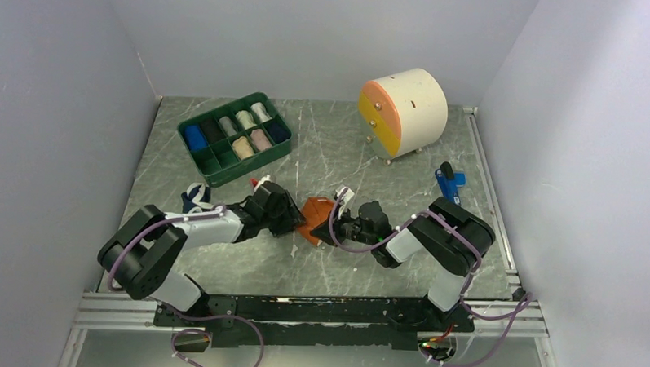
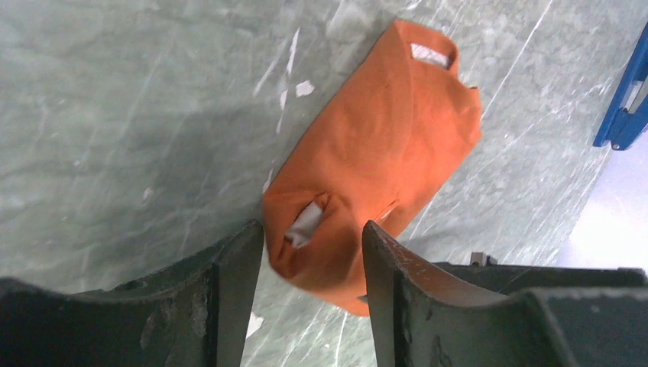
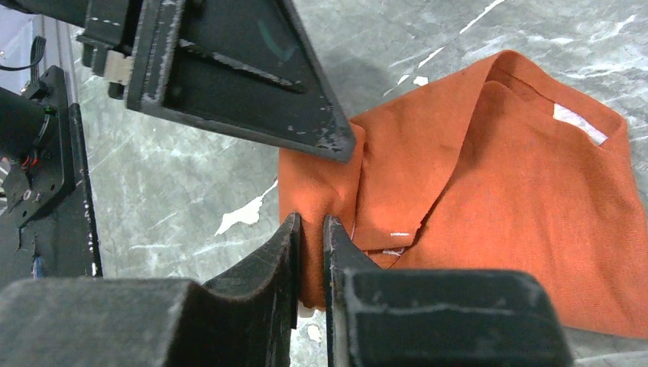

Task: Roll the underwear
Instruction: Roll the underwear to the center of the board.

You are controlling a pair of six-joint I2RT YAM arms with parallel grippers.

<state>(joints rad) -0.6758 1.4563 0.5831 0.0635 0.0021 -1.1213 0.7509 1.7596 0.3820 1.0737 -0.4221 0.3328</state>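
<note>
The orange-rust underwear (image 1: pixel 317 209) lies partly folded on the marble table between my two arms, and a cream label shows on it in the left wrist view. My left gripper (image 2: pixel 313 237) is open, its fingers straddling the near end of the orange underwear (image 2: pixel 374 153); the left fingertip (image 2: pixel 252 233) touches the cloth's edge. My right gripper (image 3: pixel 312 223) is shut on a fold at the edge of the orange underwear (image 3: pixel 489 191). The navy underwear (image 1: pixel 195 198) with white trim lies beside my left arm.
A green tray (image 1: pixel 221 173) holding several cloth rolls stands at the back left. A round cream drawer box (image 1: pixel 414 105) with an orange and yellow front stands at the back right. A blue object (image 1: pixel 448 181) lies near the right arm.
</note>
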